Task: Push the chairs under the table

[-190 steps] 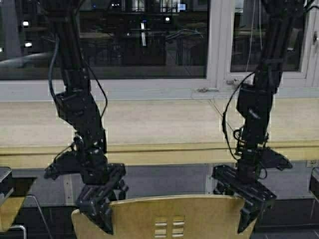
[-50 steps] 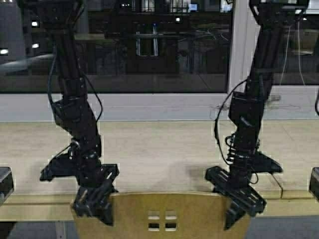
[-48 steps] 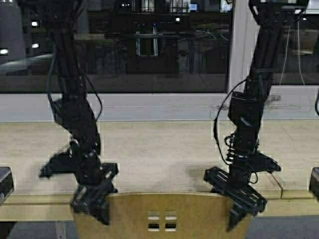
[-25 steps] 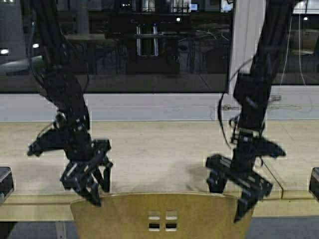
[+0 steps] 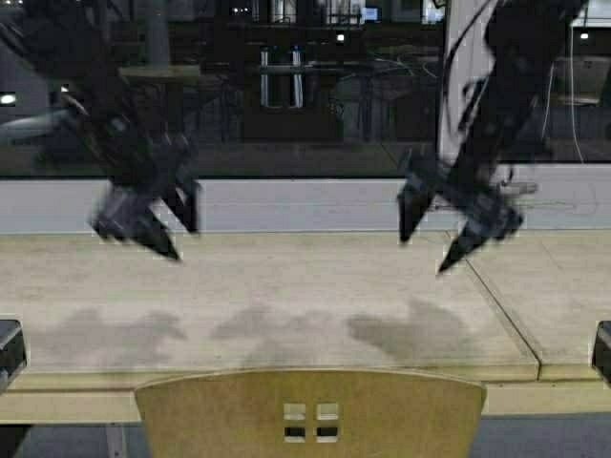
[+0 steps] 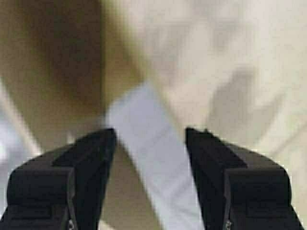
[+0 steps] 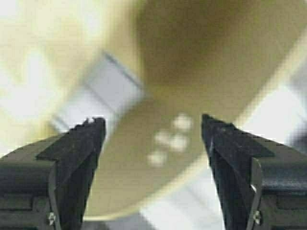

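Grippers hang in the air above the tabletop (image 5: pixel 286 286), neither touching anything. On the left, the left gripper (image 5: pixel 153 221) is spread wide and holding nothing, raised over the pale wood, with the chair (image 5: pixel 310 415) below it and off toward the middle. Between and beneath the two grippers, the chair's yellow back with its four small square holes sits right at the tabletop's thick front edge, seat hidden beneath, so this one looks pushed home. On the right, the right gripper (image 5: pixel 449 224) is likewise spread wide and empty, up near the window sill (image 5: pixel 286 205). My guess is that both are held high to stay clear of the chair back.
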Tool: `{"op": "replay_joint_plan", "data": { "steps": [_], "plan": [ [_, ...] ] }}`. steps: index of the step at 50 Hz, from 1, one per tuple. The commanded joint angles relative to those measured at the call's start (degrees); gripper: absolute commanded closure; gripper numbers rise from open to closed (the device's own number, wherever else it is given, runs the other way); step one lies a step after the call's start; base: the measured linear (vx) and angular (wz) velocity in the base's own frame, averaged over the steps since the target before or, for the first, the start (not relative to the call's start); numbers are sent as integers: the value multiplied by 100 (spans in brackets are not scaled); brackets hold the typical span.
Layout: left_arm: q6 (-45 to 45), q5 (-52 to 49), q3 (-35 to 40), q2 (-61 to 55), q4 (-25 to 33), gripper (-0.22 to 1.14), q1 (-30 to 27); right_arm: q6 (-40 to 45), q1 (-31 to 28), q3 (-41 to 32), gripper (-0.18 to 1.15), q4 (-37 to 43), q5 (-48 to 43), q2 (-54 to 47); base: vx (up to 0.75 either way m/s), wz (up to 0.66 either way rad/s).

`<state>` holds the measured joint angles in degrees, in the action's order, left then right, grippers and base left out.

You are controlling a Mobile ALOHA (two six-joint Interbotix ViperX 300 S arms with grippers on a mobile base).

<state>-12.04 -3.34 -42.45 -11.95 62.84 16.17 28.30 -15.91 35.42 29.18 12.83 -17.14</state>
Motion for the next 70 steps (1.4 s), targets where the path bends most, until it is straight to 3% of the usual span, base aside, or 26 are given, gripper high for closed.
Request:
{"op": "replay_joint_plan", "data": {
  "steps": [1, 10, 19, 27, 38, 45, 54, 70],
  "plan": [
    [835, -26, -369, 1134, -1002, 9, -624, -325, 202, 97, 4, -791, -123, 923, 0, 0],
    [1775, -308, -896, 2118, -1811, 9, -1169, -659, 246, 299, 5, -1169, -360, 1951, 0, 0],
    [2549, -835, -1116, 2944, -2856, 9, -1178, -1160, 237, 492, 5, -1494, -431, 2979, -1, 4],
    [2593, -940, -1283, 3797, -3445, 9, -1178, -1705, 237, 861, 5, -1890, -694, 3902, -2, 4],
    [2654, -1248, -1494, 4614, -3595, 9, -1169, -2417, 237, 1854, 5, -2944, -1661, 4887, -2, 7],
    [2619, -1397, -1819, 5247, -3630, 9, -1134, -2312, 211, 2074, 5, -2865, -2224, 5353, -4, 17],
    [2646, -1371, -2004, 5977, -3797, 9, -1134, -2312, 211, 2171, 5, -2874, -2250, 5423, -3, 30],
    [2610, -677, -2197, 6091, -3814, 9, -1134, -2276, 202, 2171, 5, -2874, -2250, 5221, -6, 44]
  ]
}}
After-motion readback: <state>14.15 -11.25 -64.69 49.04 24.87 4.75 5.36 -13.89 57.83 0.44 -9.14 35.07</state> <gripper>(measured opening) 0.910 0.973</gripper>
